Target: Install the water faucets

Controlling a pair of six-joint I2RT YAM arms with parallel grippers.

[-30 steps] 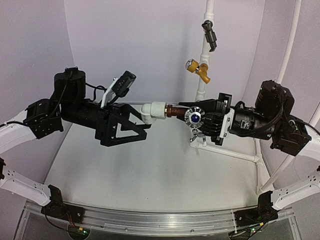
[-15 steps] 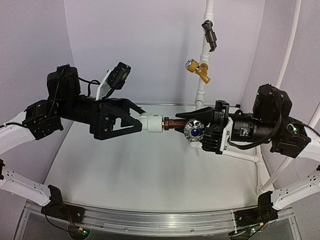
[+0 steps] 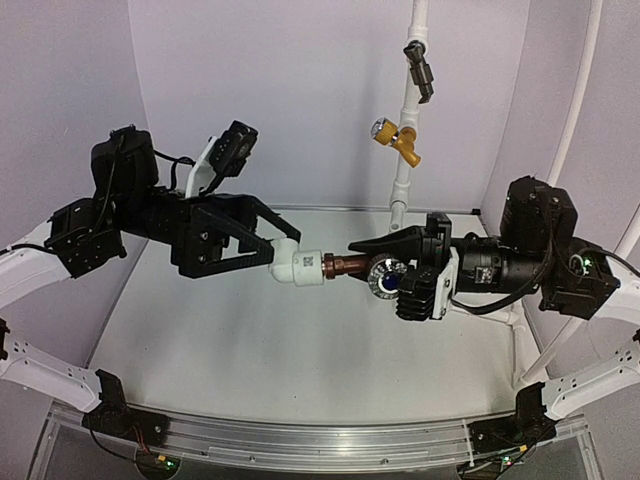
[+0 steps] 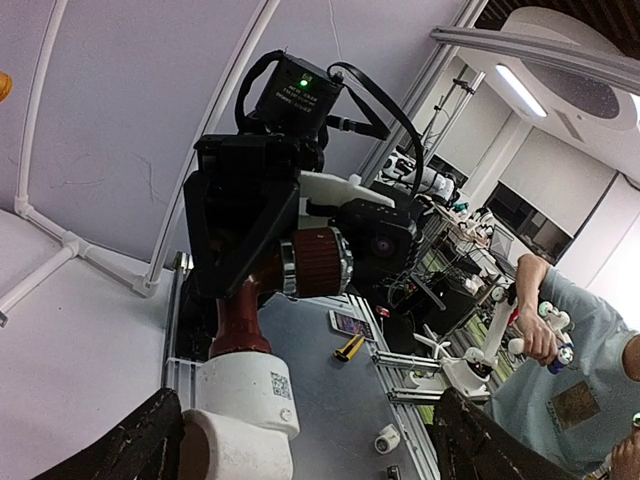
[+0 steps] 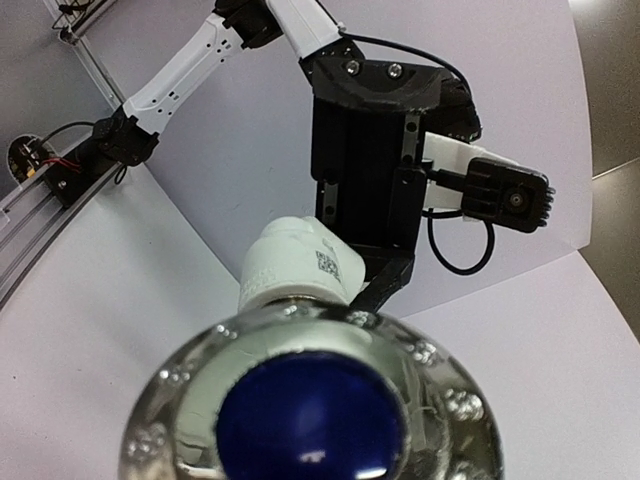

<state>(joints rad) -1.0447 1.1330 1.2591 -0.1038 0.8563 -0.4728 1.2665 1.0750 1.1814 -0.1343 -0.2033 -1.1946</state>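
The right pincer (image 3: 388,272) is clamped on the water faucet (image 3: 350,268), which it holds in the air above the surface (image 3: 300,350), about mid-scene and slightly right of centre. The faucet lies nearly level. Its copper-coloured stem (image 3: 338,267) points left and its round knob (image 3: 388,279) with the blue centre faces the near side. In the right wrist view the knob (image 5: 310,410) fills the lower part of the picture, close to the lens.

The stem's left end sits in the white elbow fitting (image 3: 297,264), which carries a small printed code on its side. The fitting hangs off the faucet, well clear of the surface.

The left pincer (image 3: 283,250) reaches in from the left with its fingers spread wide on either side of the fitting. In the left wrist view the fitting (image 4: 245,405) stands just beside one fingertip (image 4: 130,450); I cannot tell whether they touch. The other fingertip is well apart from it, so the pincer is apart and not gripping. Beyond the fitting, that view shows the dark reddish-brown faucet body (image 4: 240,310) going into the right pincer (image 4: 250,225).

At the far side, right of centre, an upright white pipe (image 3: 404,165) carries a yellow-brass valve (image 3: 396,138) and, higher up, a dark grey valve (image 3: 421,66).
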